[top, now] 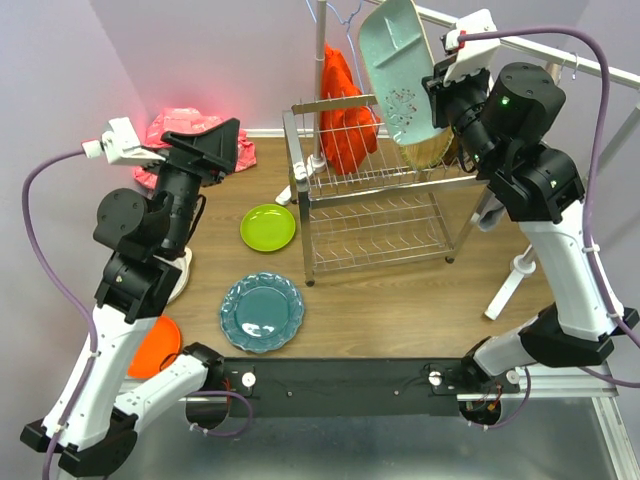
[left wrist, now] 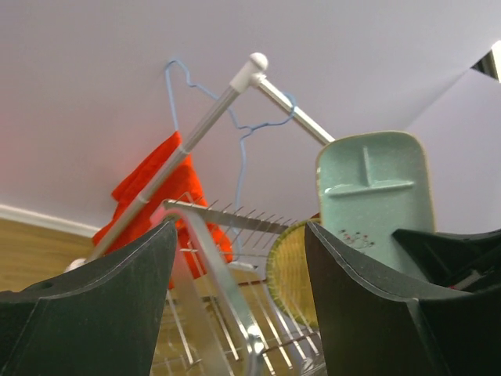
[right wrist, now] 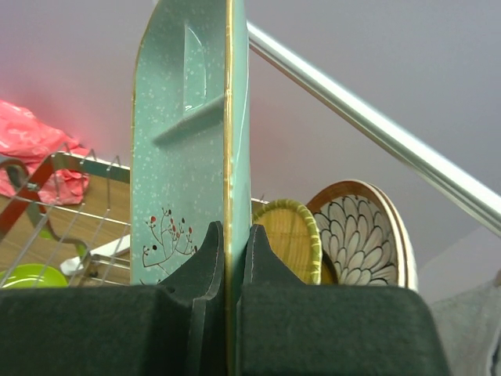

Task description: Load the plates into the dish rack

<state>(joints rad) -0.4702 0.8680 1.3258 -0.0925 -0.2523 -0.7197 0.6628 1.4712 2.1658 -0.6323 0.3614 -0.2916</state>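
Note:
My right gripper (top: pixel 437 85) is shut on the rim of the mint divided tray (top: pixel 397 62), holding it upright above the right end of the chrome dish rack (top: pixel 375 195). In the right wrist view the tray (right wrist: pixel 192 141) stands edge-on between the fingers (right wrist: pixel 210 251), with a woven-yellow plate (right wrist: pixel 290 239) and a white petal-patterned plate (right wrist: pixel 360 235) behind it. My left gripper (top: pixel 215 140) is open and empty, raised left of the rack. A lime green plate (top: pixel 268 227), a teal scalloped plate (top: pixel 262 311) and an orange plate (top: pixel 155 345) lie on the table.
A red-orange cloth (top: pixel 345 110) hangs from a hanger on a silver rail (top: pixel 500 35) behind the rack. A pink bag (top: pixel 185 135) lies at the back left. A white plate (top: pixel 180 275) is partly hidden under my left arm. A white rail leg (top: pixel 510 280) stands right of the rack.

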